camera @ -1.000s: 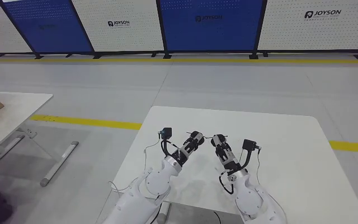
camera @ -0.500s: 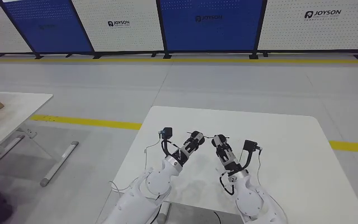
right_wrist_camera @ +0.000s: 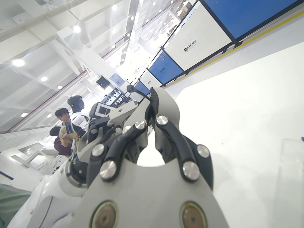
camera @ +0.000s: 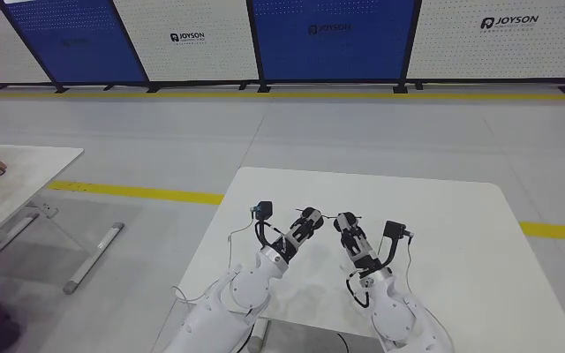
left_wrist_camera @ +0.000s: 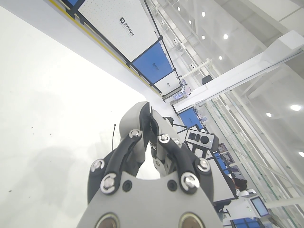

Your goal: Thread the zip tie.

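Zip tie point(right_wrist_camera: 139, 93) threading looks unfinished above the white table point(camera: 441, 203): we see the strap's head jutting free past the right gripper point(right_wrist_camera: 153, 97), with no tail through it that we can make out. Its fingers point(right_wrist_camera: 166, 105) are clenched on the strap just behind the head. Close alongside, the left gripper point(left_wrist_camera: 151, 110) has its fingers point(left_wrist_camera: 133, 119) pressed together; whether the tail lies between them we cannot tell. Feeding and pulling through are left, we judge.
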Robot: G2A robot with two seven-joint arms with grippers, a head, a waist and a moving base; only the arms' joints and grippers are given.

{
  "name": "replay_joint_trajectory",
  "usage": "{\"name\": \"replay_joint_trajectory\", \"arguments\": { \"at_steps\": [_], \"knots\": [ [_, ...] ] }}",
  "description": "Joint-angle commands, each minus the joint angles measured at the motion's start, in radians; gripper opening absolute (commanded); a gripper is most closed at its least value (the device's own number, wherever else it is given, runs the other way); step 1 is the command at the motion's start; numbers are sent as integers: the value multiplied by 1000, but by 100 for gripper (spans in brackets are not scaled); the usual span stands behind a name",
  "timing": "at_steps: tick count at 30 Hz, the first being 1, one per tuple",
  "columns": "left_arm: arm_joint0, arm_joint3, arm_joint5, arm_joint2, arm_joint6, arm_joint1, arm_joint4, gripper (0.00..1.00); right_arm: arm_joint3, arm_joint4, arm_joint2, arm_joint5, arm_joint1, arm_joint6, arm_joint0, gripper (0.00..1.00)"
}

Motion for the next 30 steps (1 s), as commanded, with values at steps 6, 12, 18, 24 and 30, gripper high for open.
{"name": "replay_joint_trajectory", "arguments": {
  "at_steps": [6,12,18,24,30],
  "knots": [
    [2,0,4,0,5,-1,3,36,2,-7,-1,3,-2,-7,-2,0],
    [1,7,9,2,15,-3,13,30,7,-14,-2,12,-4,-17,-2,0],
    [0,9,24,8,22,-5,35,19,6,-23,-4,19,-6,-32,-3,0],
    [-1,4,31,20,15,-6,57,28,8,-20,-5,17,-8,-39,-3,0],
    [-5,7,36,23,13,-8,60,38,11,-15,-5,18,-11,-42,-3,0]
  ]
}}
